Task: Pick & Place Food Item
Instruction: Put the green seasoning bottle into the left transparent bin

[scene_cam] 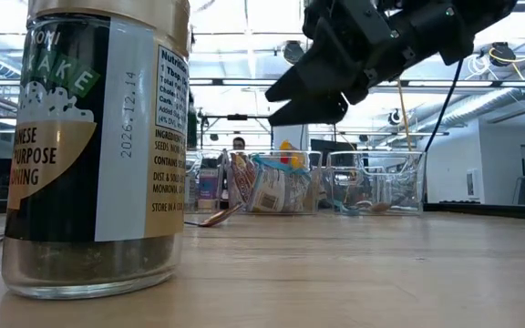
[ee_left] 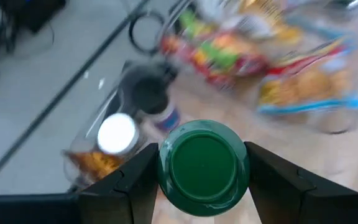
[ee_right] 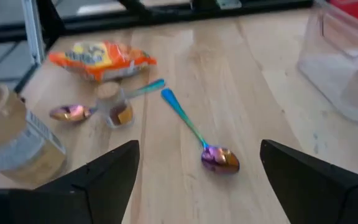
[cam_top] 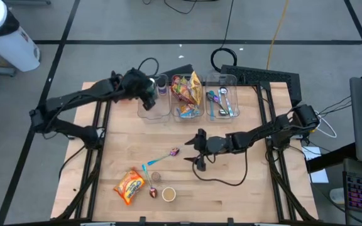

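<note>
The left gripper [ee_left: 202, 180] pinches a small green-capped jar [ee_left: 204, 165] between its fingers, over the clear plastic bin [cam_top: 154, 105] at the left of the row along the counter's far edge. That bin already holds other small jars. The jar is probably light but rigid and smooth, so it could slip; holding it across the sides just under the cap, as now, looks sound.

The right gripper [cam_top: 198, 152] hovers near the counter's middle with its fingers spread and nothing between them, above an iridescent metal spoon with a blue handle [ee_right: 197, 132].

The left wrist view alone shows the cap and the grip on it; from above the arm covers the jar. The high view alone places the three bins and the orange snack packet [cam_top: 129, 185] by the counter's near edge. The low view shows a glass seasoning jar with a printed label [scene_cam: 94, 146] up close.
</note>
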### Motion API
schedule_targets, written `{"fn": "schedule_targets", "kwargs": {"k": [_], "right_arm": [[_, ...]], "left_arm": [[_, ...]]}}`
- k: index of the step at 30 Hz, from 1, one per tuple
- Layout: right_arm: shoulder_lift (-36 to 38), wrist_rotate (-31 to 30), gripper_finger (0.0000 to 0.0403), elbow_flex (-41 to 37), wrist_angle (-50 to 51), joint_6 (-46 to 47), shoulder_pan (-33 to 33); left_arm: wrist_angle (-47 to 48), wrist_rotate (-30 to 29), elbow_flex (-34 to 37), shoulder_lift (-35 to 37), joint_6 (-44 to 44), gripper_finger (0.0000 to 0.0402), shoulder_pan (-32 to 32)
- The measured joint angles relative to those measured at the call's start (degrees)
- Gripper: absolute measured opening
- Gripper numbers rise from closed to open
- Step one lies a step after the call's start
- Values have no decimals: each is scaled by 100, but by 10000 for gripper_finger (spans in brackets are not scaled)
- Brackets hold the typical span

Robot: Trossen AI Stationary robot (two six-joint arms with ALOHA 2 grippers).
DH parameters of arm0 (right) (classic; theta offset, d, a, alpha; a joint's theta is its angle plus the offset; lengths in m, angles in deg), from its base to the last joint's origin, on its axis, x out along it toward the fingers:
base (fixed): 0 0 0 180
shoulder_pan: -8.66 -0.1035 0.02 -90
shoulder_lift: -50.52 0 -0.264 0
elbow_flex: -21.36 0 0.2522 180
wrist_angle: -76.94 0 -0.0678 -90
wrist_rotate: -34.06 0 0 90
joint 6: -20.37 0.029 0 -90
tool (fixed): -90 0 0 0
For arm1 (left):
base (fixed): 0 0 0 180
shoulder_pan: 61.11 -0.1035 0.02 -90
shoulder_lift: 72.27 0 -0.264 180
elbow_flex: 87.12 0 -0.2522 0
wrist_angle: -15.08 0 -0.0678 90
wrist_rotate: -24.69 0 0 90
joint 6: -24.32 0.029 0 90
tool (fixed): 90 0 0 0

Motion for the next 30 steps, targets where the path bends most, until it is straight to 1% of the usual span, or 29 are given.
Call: {"fn": "schedule_targets", "kwargs": {"k": [5,10,12,16,20,24,30], "right_arm": [[11,6,326,-62,-148,2,2],[11,6,325,-62,-166,2,1],[11,6,325,-62,-167,3,0],[11,8,325,-62,-164,3,-4],[11,8,325,-62,-166,2,-7],[11,8,325,-62,-164,3,-7],[11,10,325,-62,-163,4,-7]], "left_arm": [[-1,320,2,-612,-178,209,-449],[-292,352,2,-1133,-229,209,-633],[-481,426,2,-1268,-236,209,-699],[-525,429,2,-1499,-237,209,-796],[-665,421,3,-1570,-260,209,-943],[-948,448,154,-1579,-400,209,-1090],[-1006,458,311,-1578,-488,209,-1238]]}}
